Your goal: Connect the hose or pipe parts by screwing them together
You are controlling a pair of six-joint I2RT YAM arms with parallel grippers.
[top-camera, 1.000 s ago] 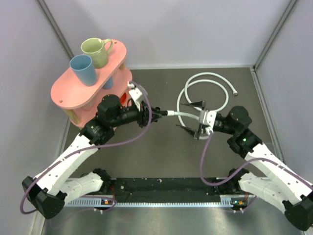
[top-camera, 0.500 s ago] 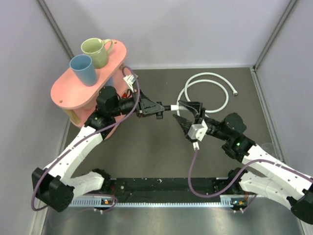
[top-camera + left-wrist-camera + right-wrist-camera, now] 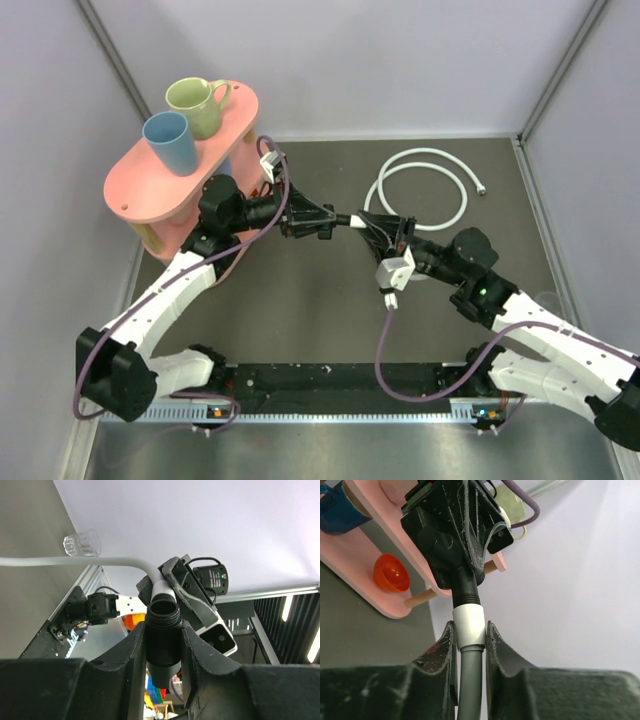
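Pale lilac walls (image 3: 400, 60) enclose a dark grey tabletop (image 3: 300, 315).

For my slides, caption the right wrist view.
The right tool grips the white hose end fitting at the black connector held in the left tool.

Hose (image 3: 420, 152): white, smooth, faint sheen, plastic look. Its end collar (image 3: 469, 622): pale, satin-smooth.
Connector (image 3: 162, 630): black plastic, matt, ridged thread at the rim.
Right end effector (image 3: 469, 628), fingers (image 3: 440, 655): black, matt, grainy, scuffed.
Counter (image 3: 300, 310): dark grey, matt.
Shelf (image 3: 190, 165): pink, smooth, matt; dowel (image 3: 420, 600) bare wood.
Green mug (image 3: 195, 105), blue mug (image 3: 170, 140): glossy glaze.
Orange cup (image 3: 391, 573): shiny plastic.
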